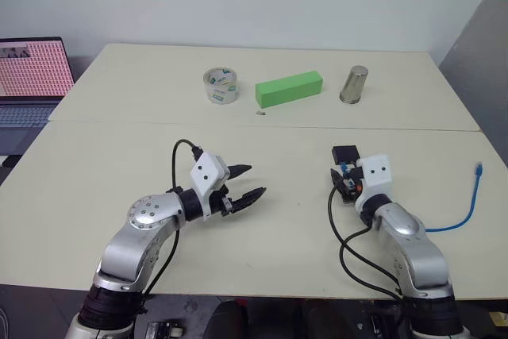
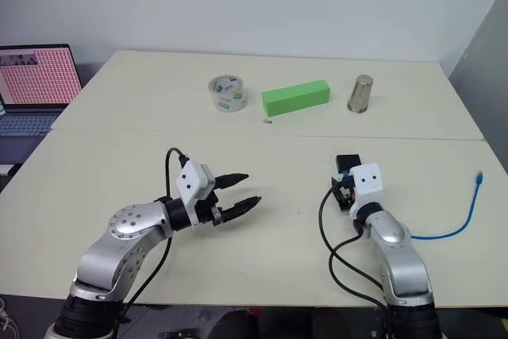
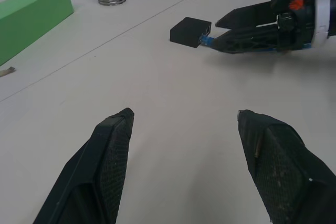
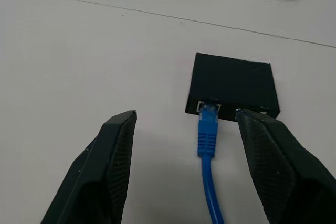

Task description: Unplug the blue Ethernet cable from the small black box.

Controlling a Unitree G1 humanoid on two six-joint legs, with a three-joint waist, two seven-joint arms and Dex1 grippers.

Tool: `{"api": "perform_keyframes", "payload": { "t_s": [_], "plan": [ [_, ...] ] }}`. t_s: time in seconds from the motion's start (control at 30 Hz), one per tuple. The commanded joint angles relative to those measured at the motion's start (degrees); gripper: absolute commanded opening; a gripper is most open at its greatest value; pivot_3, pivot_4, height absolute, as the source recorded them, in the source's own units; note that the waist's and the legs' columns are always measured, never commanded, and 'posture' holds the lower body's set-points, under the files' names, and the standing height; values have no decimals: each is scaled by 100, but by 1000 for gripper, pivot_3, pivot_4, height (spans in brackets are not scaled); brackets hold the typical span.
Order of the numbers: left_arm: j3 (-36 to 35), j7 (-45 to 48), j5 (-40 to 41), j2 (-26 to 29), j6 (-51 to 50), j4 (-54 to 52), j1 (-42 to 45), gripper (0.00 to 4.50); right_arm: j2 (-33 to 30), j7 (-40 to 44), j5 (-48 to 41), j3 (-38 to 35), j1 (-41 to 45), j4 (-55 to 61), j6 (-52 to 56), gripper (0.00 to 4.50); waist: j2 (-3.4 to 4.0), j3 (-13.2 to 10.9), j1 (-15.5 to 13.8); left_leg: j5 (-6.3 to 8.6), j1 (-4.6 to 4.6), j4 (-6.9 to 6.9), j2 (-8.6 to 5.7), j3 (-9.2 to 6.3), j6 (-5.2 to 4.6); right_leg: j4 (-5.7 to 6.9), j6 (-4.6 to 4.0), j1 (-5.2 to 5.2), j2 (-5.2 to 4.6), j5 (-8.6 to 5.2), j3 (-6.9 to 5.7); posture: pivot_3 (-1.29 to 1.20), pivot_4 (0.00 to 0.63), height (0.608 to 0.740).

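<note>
The small black box (image 4: pixel 233 83) lies flat on the table, right of centre (image 1: pixel 346 153). The blue Ethernet cable (image 4: pixel 209 145) has one plug seated in the port on the box's near face. It runs back under my right arm and loops out to the right, where its free plug (image 1: pixel 479 168) rests on the table. My right gripper (image 4: pixel 186 115) is open, one finger on each side of the plug, just short of the box and touching nothing. My left gripper (image 1: pixel 254 180) hovers open and empty over the table's middle, pointing toward the box (image 3: pixel 190 30).
Along the far half of the table stand a roll of clear tape (image 1: pixel 221 86), a green block (image 1: pixel 289 88) and a metal cup (image 1: pixel 354 85). An open laptop (image 1: pixel 32 77) sits off the table's left edge. A seam (image 1: pixel 262 125) runs across between the two tabletops.
</note>
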State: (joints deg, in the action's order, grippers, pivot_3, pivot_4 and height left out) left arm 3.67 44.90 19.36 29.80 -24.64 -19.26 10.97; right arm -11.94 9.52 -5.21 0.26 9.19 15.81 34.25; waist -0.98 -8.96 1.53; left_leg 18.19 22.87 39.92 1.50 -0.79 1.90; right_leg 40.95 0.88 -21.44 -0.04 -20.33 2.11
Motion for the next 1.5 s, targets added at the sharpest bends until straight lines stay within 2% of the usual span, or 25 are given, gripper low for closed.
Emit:
{"api": "perform_keyframes", "payload": {
  "t_s": [0.03, 0.2, 0.23, 0.37, 0.4, 0.5, 0.6, 0.7, 0.77, 0.83, 0.93, 1.07, 1.4, 1.5],
  "plan": [
    [9, 22, 81, -13, 52, -159, 72, 3403, 84, -224, 72, -97, 181, -56, 207, 2649, 0, 0, 3, 0, 0, 0, 0, 1, 0, 0, 0, 0, 0, 0, 1, 0, 150, 740],
    [10, -21, 79, -28, 72, -162, 81, 3403, 113, -379, 85, -159, 288, -156, 360, 1353, 0, 0, 5, 0, -2, 0, 1, 1, 0, 2, 0, -1, 0, 0, 2, 0, 150, 740],
    [15, -29, 80, -30, 73, -166, 77, 3403, 120, -373, 54, -172, 294, -167, 369, 978, 0, 0, 5, 0, -2, 0, 0, 1, 0, 2, 0, 0, 0, 0, 1, 0, 150, 740],
    [-5, -72, 109, -65, 49, -118, 99, 3403, 50, -292, 29, -125, 331, -177, 349, 184, 0, 0, 6, 0, -1, 0, 0, 1, 0, 2, 0, -1, 0, 0, 1, 0, 150, 740],
    [-18, -88, 116, -80, 40, -88, 114, 3403, 4, -254, 50, -96, 335, -173, 317, 117, 0, 0, 6, 0, -1, 0, 0, 1, 0, 2, 0, 0, 0, 0, 1, 0, 150, 740],
    [-126, -143, 198, -146, -50, 69, 172, 3403, -395, 239, 135, 187, 278, -61, -87, 102, 1, 0, 3, 0, -1, 0, -1, 1, 0, 2, 0, 0, 0, 0, 1, 0, 150, 740],
    [-271, -174, 446, -208, -307, 249, 292, 3403, -1146, 1004, 485, 757, 210, 64, -1017, 93, 2, -1, 8, 0, -2, 1, -1, 2, -1, 1, 0, -1, 0, 0, 3, 0, 150, 740],
    [-501, -95, 947, -244, -833, 498, 495, 3403, -2006, 1724, 1008, 1274, 251, -28, -2443, 90, 1, -2, 13, 0, -1, 2, -1, 1, -1, 0, 0, -2, 1, 0, 1, 0, 150, 740],
    [-640, 126, 1457, -168, -1386, 646, 647, 3403, -2599, 2156, 1428, 1575, 428, -245, -3787, 89, 2, -3, 9, 0, -1, 3, -2, 1, -1, -1, 0, 0, 2, 0, 1, 0, 150, 740],
    [-654, 381, 1724, -49, -1680, 702, 753, 3403, -2920, 2383, 1617, 1722, 615, -522, -4708, 89, 0, -4, 20, 0, -2, 5, -1, 0, -1, -4, 0, 2, 2, 0, 0, 0, 150, 740],
    [-499, 819, 1899, 155, -1887, 734, 895, 3403, -3085, 2674, 1691, 1862, 999, -890, -5776, 88, -2, -4, 29, 0, -3, 5, 0, 1, 0, -3, 0, 2, 3, 0, 0, 0, 150, 740],
    [-411, 1039, 1957, 205, -1949, 804, 1000, 3403, -3027, 2844, 1698, 1931, 1324, -1243, -6599, 79, -2, -4, 15, 0, -3, 7, 1, 0, 0, -4, 0, 3, 2, 0, -1, 0, 150, 740],
    [-511, 929, 2225, -123, -2120, 869, 1067, 3403, -2706, 2950, 1716, 1935, 1732, -1729, -7565, 77, -2, -4, 17, -1, -2, 12, 3, 1, 1, -1, 0, 3, 1, 0, -1, 0, 150, 740],
    [-593, 880, 2354, -176, -2169, 856, 1061, 2857, -2684, 2937, 1742, 1918, 1750, -1777, -7644, 77, -2, -4, 16, -1, -3, 12, 4, 1, 1, -1, 0, 4, 1, 0, -1, 0, 150, 740]
  ]
}}
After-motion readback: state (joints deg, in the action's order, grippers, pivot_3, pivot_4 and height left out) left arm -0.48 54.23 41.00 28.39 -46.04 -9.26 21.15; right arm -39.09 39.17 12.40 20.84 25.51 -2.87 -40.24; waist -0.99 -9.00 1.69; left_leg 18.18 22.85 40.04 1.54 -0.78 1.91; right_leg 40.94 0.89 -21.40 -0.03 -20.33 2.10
